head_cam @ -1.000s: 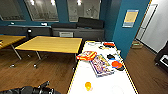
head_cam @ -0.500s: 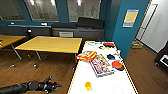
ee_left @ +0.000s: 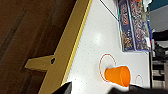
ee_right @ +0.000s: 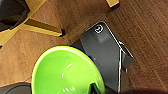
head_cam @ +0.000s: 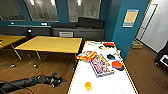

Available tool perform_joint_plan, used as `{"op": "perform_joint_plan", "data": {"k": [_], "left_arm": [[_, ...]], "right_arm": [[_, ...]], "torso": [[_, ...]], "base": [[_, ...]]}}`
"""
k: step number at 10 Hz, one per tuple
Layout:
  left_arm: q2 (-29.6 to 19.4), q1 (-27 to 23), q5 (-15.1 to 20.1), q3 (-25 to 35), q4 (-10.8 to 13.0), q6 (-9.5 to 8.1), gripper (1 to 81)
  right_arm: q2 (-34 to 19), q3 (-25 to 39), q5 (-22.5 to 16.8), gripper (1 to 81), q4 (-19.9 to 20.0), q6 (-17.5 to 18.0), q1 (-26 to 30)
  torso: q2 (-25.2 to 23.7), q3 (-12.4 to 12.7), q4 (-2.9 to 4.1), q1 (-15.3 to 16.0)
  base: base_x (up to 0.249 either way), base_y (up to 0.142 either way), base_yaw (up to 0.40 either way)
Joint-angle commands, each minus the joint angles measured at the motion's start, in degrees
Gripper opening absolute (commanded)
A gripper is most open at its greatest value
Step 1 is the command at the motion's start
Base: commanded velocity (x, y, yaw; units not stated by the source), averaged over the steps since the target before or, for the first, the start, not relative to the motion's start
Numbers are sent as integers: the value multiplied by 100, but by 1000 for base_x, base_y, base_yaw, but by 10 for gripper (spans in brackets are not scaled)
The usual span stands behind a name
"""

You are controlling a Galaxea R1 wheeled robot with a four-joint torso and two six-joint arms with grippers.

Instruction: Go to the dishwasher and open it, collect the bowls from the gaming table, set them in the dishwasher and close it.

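Standing at the near end of the gaming table (head_cam: 105, 82), the robot has barely shifted since a second ago; the scene looks unchanged. Its left gripper (head_cam: 58, 80) hovers beside the table's yellow edge, fingers spread open. An orange cup (head_cam: 88, 86) sits on the white top. A green bowl (ee_right: 66, 72) appears large at the right wrist; whether that gripper grasps it cannot be told.

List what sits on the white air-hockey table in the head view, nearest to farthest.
Orange cup → purple game box → red-and-yellow box → red thing at the gaming table's far end.
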Motion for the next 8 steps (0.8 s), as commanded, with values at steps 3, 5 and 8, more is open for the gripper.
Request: {"op": "perform_joint_plan", "data": {"k": [3,5,8], "left_arm": [[395,-1197,980,-503,160,-28,811],[658,-1285,1217,-766,213,-36,811],[1090,-1250,1217,-1224,371,-28,811]], "right_arm": [[-249,116,-290,10,-113,9,82],[-240,116,-290,10,-122,9,82],[-205,99,-299,10,-130,9,82]], "torso": [[0,0,0,2],[0,-2,0,2],[0,-2,0,5]], "base": [[0,0,0],[0,0,0],[0,0,0]]}}
